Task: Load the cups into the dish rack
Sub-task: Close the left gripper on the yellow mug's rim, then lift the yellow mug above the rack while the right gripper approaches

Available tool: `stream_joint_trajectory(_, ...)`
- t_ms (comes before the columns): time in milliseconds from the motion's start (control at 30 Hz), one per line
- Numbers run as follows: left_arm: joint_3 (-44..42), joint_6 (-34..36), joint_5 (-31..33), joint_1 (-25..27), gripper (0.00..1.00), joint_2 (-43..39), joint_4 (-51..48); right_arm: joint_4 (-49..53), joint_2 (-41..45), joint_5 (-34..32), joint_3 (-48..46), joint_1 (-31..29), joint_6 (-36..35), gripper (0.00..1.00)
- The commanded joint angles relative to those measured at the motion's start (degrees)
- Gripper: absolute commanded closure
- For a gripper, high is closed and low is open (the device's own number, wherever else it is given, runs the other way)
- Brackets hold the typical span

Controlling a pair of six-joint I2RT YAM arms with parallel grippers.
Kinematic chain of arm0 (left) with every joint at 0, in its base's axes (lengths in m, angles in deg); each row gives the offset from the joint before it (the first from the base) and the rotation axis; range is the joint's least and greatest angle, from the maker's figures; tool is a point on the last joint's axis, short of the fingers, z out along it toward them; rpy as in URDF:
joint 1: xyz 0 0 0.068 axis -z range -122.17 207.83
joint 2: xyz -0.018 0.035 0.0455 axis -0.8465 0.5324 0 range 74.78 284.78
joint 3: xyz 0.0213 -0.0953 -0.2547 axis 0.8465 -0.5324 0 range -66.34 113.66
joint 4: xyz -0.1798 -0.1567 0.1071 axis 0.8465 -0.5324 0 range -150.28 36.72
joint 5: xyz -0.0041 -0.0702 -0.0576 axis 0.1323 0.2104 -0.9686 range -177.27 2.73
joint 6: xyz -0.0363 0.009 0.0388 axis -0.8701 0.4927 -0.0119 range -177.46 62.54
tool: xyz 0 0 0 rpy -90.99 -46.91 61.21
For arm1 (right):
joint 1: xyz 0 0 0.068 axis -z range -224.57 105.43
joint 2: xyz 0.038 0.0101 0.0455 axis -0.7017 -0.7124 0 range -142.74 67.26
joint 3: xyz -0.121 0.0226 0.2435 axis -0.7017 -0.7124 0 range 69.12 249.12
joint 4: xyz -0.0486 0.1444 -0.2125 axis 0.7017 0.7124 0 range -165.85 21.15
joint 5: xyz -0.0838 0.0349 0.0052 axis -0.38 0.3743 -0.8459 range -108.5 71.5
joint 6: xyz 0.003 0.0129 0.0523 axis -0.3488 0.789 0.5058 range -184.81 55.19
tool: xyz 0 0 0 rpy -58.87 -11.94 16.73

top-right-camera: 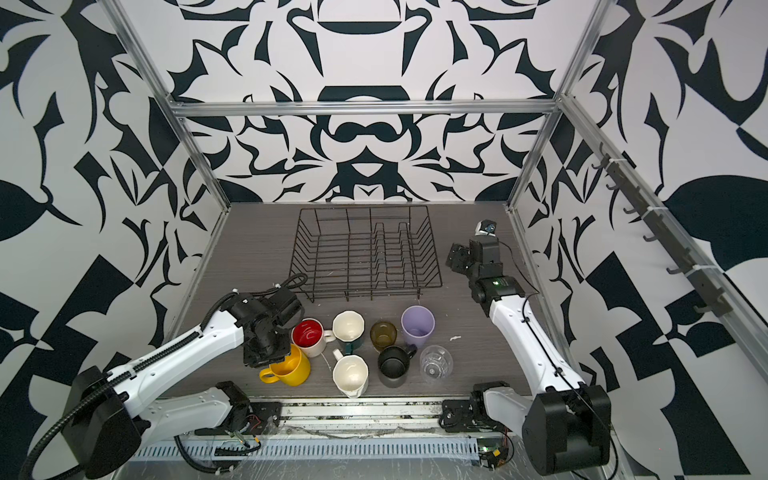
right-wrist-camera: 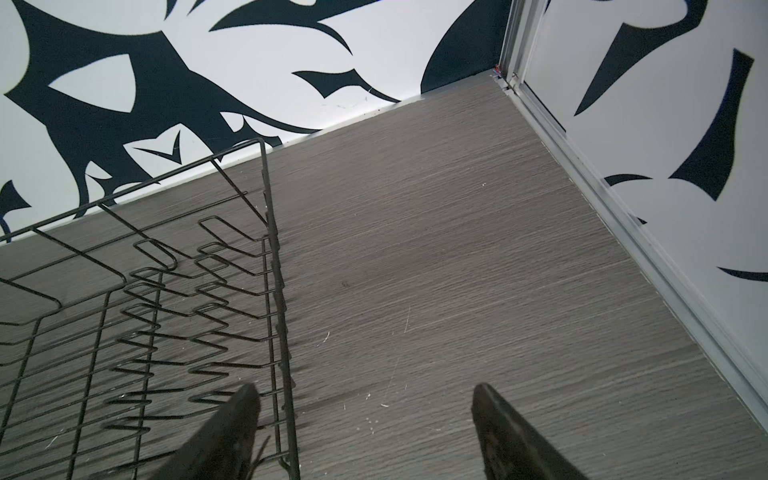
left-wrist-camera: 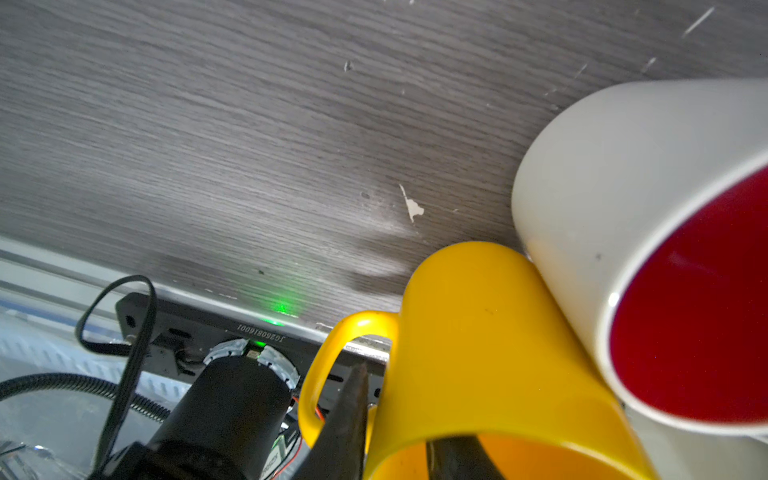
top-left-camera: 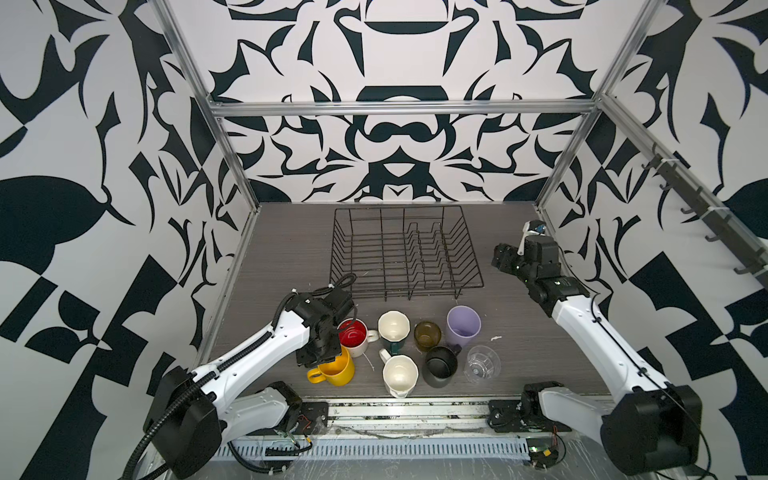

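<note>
Black-and-white patterned walls [top-left-camera: 395,62] enclose the grey wood-grain surface [top-left-camera: 291,249]. The left arm [top-left-camera: 257,345] reaches forward and bends down over the cups [top-left-camera: 399,374], which are clustered before the dish rack [top-left-camera: 405,249]. The right arm [top-left-camera: 582,328] stretches beside that rack, right gripper [right-wrist-camera: 365,399] spread apart. The left gripper [left-wrist-camera: 399,415] straddles the wall of the yellow mug [top-left-camera: 334,368]; whether it clamps, I cannot tell.

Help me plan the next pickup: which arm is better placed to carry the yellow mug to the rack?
Left. The left gripper straddles the yellow mug wall, one finger inside, one outside by the handle. The right gripper hangs open beside the rack, well away from that mug.
</note>
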Motion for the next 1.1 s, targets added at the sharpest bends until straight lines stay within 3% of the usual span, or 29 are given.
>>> stream_joint_trajectory(0,-0.63,-1.88,0.13,0.09,0.76,-1.65,-1.9,-0.44,1.84,0.32,0.37,0.1,0.59,0.18)
stream_joint_trajectory(400,-3.17,-3.97,-1.99,0.09,0.82,-3.75,1.11,0.76,3.95,-0.25,0.38,0.01,0.36,0.18)
stream_joint_trajectory(767,-1.43,-4.05,-1.98,0.09,1.0,-5.19,-1.26,0.8,4.44,-0.23,0.22,0.11,0.47,0.18)
stream_joint_trajectory(1067,0.33,-4.14,-1.64,0.09,1.0,-7.73,-5.7,0.56,4.52,0.28,0.17,0.06,0.61,0.18)
